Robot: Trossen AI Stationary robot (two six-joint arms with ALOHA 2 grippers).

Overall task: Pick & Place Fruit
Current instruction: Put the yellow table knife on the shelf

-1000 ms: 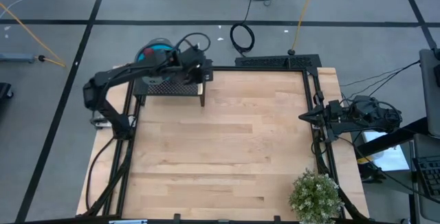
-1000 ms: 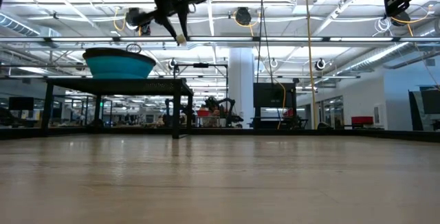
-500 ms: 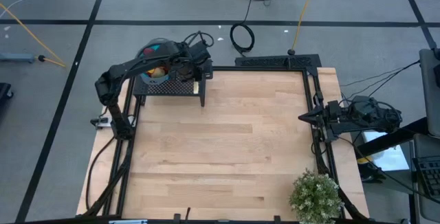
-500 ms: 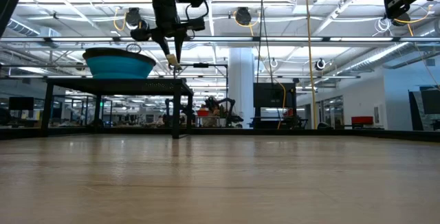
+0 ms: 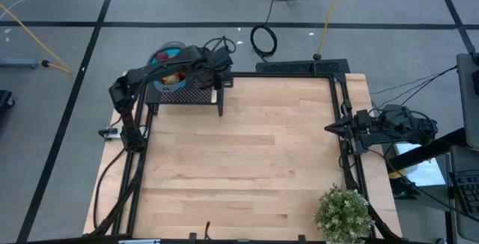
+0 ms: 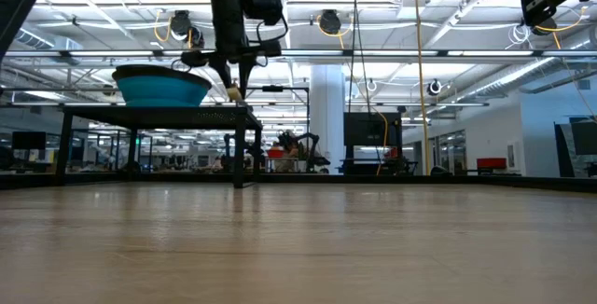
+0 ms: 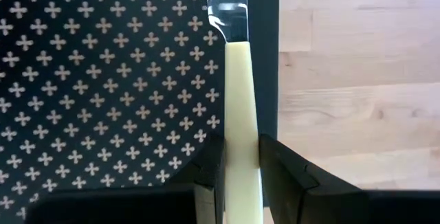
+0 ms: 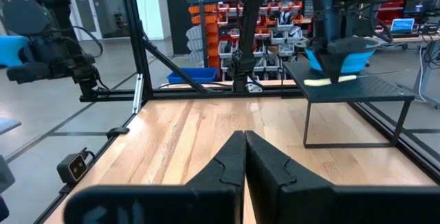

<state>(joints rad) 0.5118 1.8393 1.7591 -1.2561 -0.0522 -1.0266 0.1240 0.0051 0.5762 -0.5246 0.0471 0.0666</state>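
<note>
Several fruit (image 5: 171,78) pieces, seemingly red and orange, fill blue bowl (image 5: 160,55).

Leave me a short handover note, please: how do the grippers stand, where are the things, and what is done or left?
Left gripper: shut on the knife, by its pale handle, above the black perforated stand at the table's far left corner.
Right gripper: shut, empty, waiting at the table's right edge.
Things: the blue bowl sits on the stand; some fruit shows in it, partly hidden by the left arm.
Done: no fruit lies on the table top in view.
Left: set the knife down on the stand and let go; I cannot tell whether all the fruit is in the bowl.
</note>
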